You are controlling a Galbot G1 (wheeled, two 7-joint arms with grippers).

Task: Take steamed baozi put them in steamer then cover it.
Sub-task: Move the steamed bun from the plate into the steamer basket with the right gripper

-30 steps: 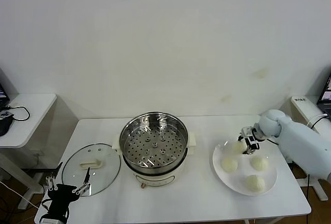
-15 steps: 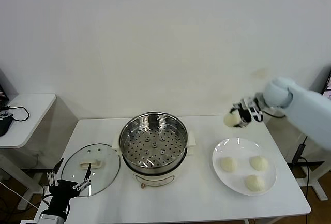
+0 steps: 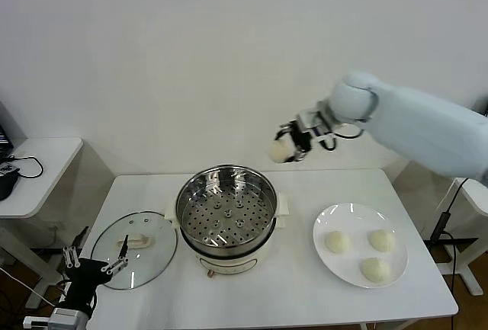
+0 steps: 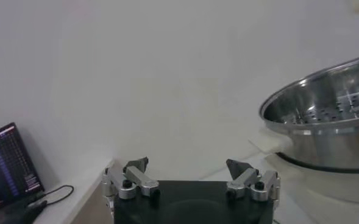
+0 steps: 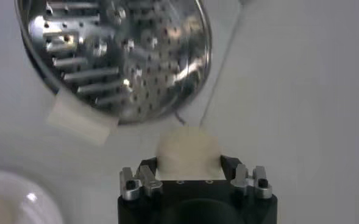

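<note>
You are holding one bun [image 3: 279, 149] in the right gripper [image 3: 290, 145], its fingers pinching the dough from both sides. It is hanging high above the steamer [image 3: 227, 213], just past the back rim on the plate [image 3: 345, 264] side, so the tray is lying down and toward your left. Three buns are waiting on that plate. The left gripper [image 3: 97, 262], fingers spread, is idling at the lid [image 3: 135, 249], left of the steamer on the worktop [image 3: 290, 292].
</note>
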